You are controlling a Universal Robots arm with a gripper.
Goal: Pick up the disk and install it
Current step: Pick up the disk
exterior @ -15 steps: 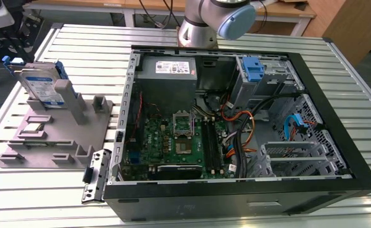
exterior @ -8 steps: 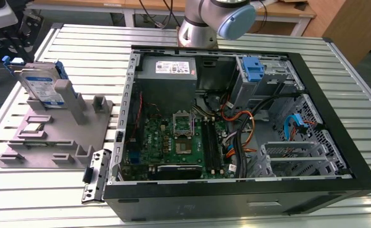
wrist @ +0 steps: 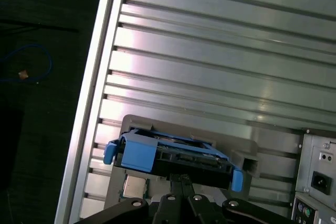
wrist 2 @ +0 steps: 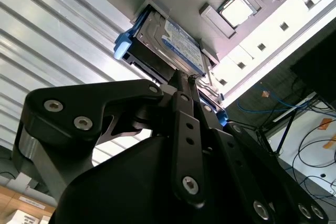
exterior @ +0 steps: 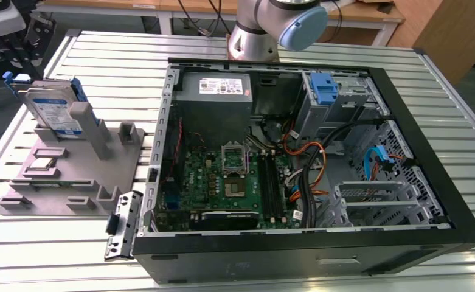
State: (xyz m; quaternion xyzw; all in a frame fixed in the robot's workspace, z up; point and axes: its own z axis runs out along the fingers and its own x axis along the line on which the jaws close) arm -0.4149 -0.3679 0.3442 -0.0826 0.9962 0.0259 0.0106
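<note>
Disk (exterior: 50,106) is standing on edge in the grey holder (exterior: 99,164) on the tabletop (exterior: 99,48), at the exterior view's left, well apart from the open computer case (exterior: 302,267). The gripper (wrist 2: 182,75) sits right at its top edge, fingers pressed together with nothing between them. For a clean pick I reckon it wants to straddle the flat faces, centred between the blue rails (wrist: 139,153), then lift straight out of the slot so nothing jams.

Part of the disk (wrist 2: 169,39) behind the gripper (wrist 2: 184,77) in the second wrist view.

The hand (wrist 2: 182,78) is right beside the disk (wrist 2: 167,38).
</note>
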